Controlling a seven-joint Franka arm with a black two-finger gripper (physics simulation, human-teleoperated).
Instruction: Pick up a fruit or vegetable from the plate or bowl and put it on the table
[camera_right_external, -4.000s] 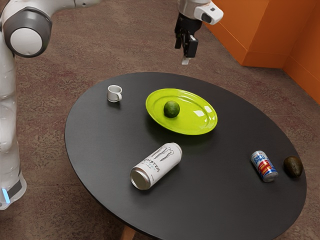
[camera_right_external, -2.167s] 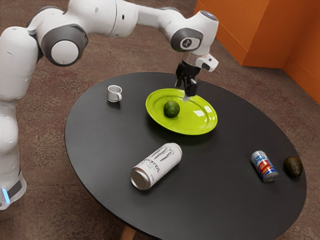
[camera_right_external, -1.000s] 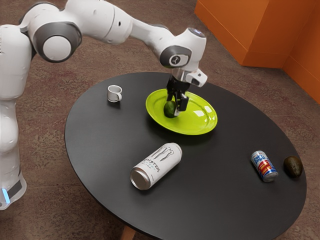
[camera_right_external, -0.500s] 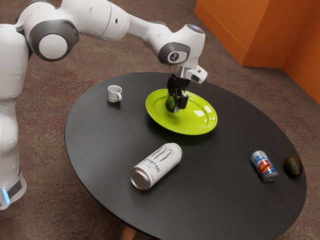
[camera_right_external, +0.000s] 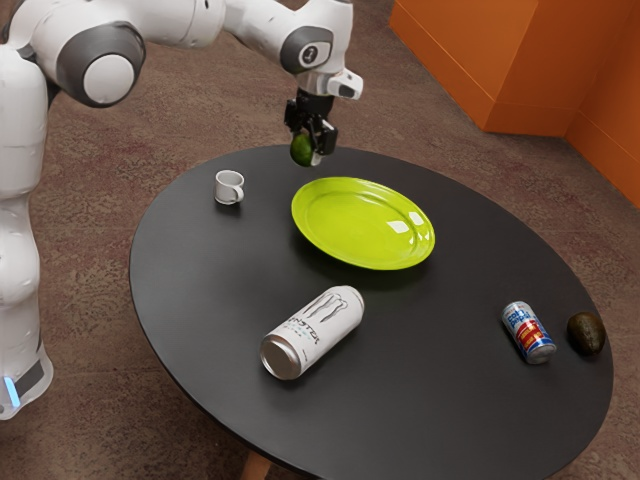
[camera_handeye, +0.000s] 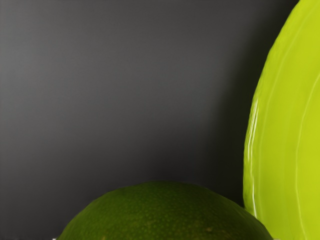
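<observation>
Gripper (camera_right_external: 308, 148) shut on green fruit (camera_right_external: 301, 152), lifted clear of yellow-green plate (camera_right_external: 350, 228). White mug (camera_right_external: 228, 188) near plate on round black table (camera_right_external: 430, 400). White can (camera_right_external: 315, 332) on its side. Blue-red can (camera_right_external: 527, 330) just beside avocado (camera_right_external: 586, 334), by table edge.

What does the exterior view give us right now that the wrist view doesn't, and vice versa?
Exterior view: the end effector shut on the green fruit and holding it up off the plate, plus the arm, white cup, large white can, small blue-and-red can, dark brown oval fruit, floor and orange wall.

Wrist view: fine dimpling on the green fruit's skin, narrow glare streaks along the plate's rim.

Both: green fruit, plate, dark tabletop.
</observation>
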